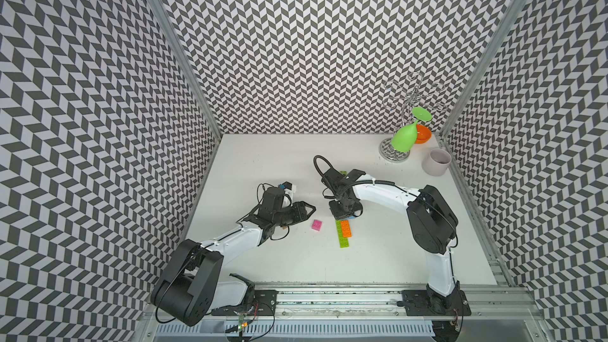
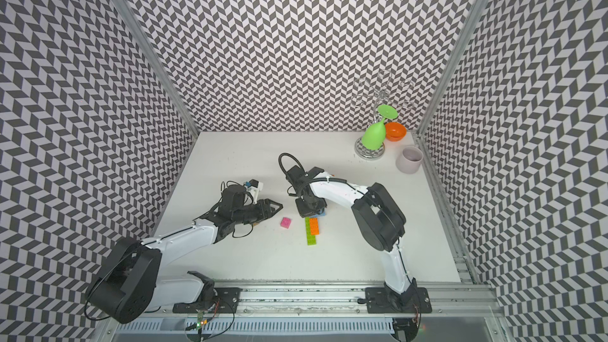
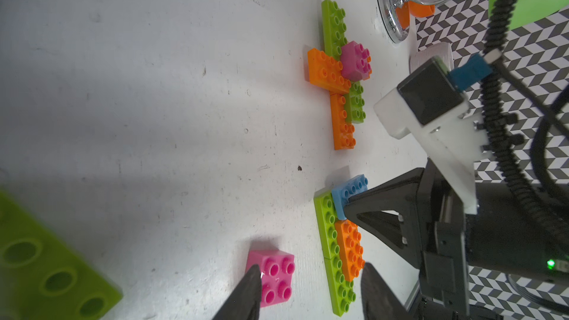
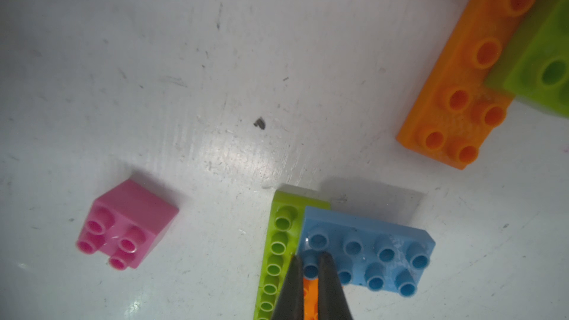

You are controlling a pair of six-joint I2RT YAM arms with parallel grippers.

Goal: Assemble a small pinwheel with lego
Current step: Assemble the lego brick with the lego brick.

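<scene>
Right gripper (image 4: pixel 309 258), closed, touches blue brick (image 4: pixel 369 253); top views hide contact

Nothing legible shows anywhere: no word, number or brand on the lego (image 4: pixel 366 260) (its studs look blank even close up in the wrist views), nor on the arms (image 1: pixel 381 192) or patterned walls (image 1: pixel 296 44).

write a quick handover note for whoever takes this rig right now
Right gripper: shut, tips on the blue brick at the end of the long lime plate, next to the orange brick.
Left gripper: open, empty, by the loose pink square brick.
Done: lime, orange and blue together; another lime-orange-pink cluster lies farther back.
Left: likely seat blue, then add pink.
</scene>
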